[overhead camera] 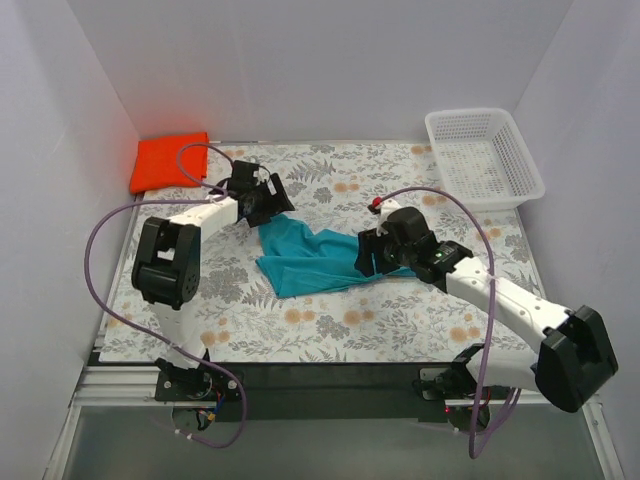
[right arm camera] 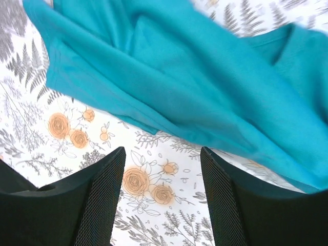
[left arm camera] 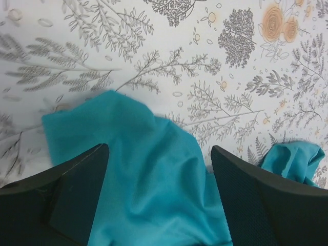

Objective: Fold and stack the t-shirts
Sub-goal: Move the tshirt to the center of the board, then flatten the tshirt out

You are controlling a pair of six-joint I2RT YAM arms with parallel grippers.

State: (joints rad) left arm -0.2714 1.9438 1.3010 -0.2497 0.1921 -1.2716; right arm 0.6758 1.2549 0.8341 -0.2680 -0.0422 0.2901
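Note:
A teal blue t-shirt (overhead camera: 310,260) lies crumpled in the middle of the floral table cover. An orange-red t-shirt (overhead camera: 170,161) sits folded at the back left corner. My left gripper (overhead camera: 276,199) hangs over the teal shirt's far left corner. In the left wrist view that gripper (left arm camera: 160,148) stands open, its jaws wide apart with teal cloth (left arm camera: 148,195) lying between them. My right gripper (overhead camera: 367,256) is at the shirt's right edge. In the right wrist view it (right arm camera: 163,151) is open over bare table cover, and the teal shirt (right arm camera: 205,77) lies just beyond its fingertips.
A white mesh basket (overhead camera: 485,158) stands at the back right corner. The floral table cover (overhead camera: 400,320) runs to white walls at the left, back and right. Purple cables loop beside both arms.

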